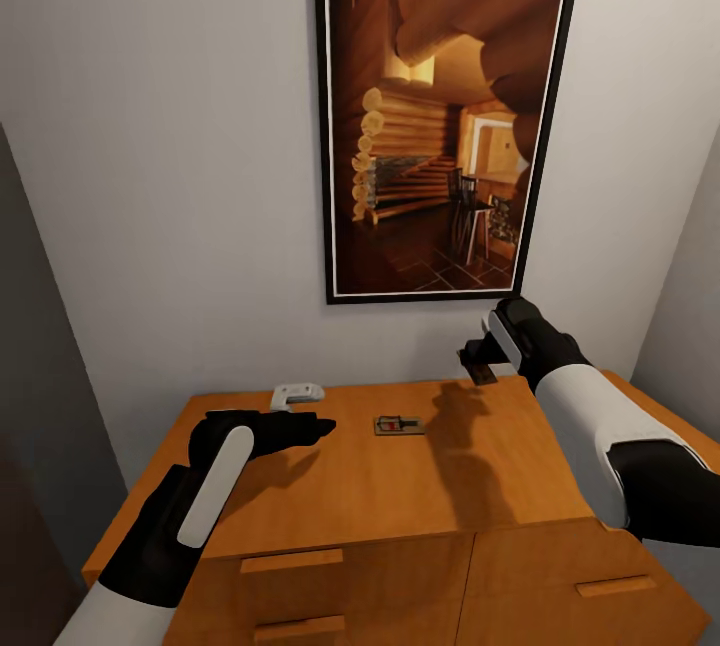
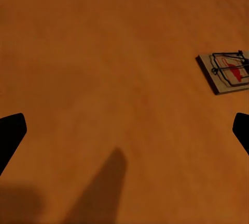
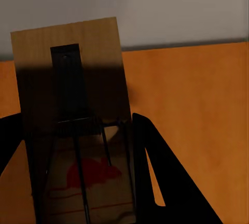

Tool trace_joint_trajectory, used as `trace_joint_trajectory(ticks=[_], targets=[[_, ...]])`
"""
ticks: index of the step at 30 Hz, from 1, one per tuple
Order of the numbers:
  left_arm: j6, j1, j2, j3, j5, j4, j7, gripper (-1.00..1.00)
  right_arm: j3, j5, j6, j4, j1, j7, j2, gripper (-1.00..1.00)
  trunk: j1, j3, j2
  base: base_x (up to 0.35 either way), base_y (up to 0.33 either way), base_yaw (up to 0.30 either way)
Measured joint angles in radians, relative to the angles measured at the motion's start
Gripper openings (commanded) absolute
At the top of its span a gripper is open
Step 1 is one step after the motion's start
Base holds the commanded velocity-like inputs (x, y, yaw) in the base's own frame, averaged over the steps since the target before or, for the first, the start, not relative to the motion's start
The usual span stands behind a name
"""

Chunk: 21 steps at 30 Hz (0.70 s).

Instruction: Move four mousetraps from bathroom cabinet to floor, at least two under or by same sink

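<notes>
Fingers of our right gripper [image 3: 78, 172] pinch one mousetrap [image 3: 72, 104] by its long edges above the cabinet [image 1: 330, 486] surface's back edge, left gripper [image 1: 310, 426] fingers wide w/ nothing between, a second mousetrap [image 1: 398, 424] flat mid-surface nr the back edge; we judge them light, stiff, snag-prone, so grip board edges, not wire.
</notes>
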Motion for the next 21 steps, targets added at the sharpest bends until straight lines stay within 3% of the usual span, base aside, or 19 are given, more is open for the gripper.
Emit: trace_joint_trajectory(ticks=[9,21], targets=[[0.000,0.000,0.000,0.000,0.000,-0.001,0.000,1.00,-0.001,0.001,0.000,-0.001,0.000,0.001,-0.001,-1.00,0.000,0.000,0.000,0.000,0.000,0.000],[-0.001,-0.001,-0.002,0.000,-0.001,-0.023,0.001,1.00,-0.003,-0.002,0.000,-0.001,0.000,0.002,-0.026,-1.00,0.000,0.000,0.000,0.000,0.000,-0.012]])
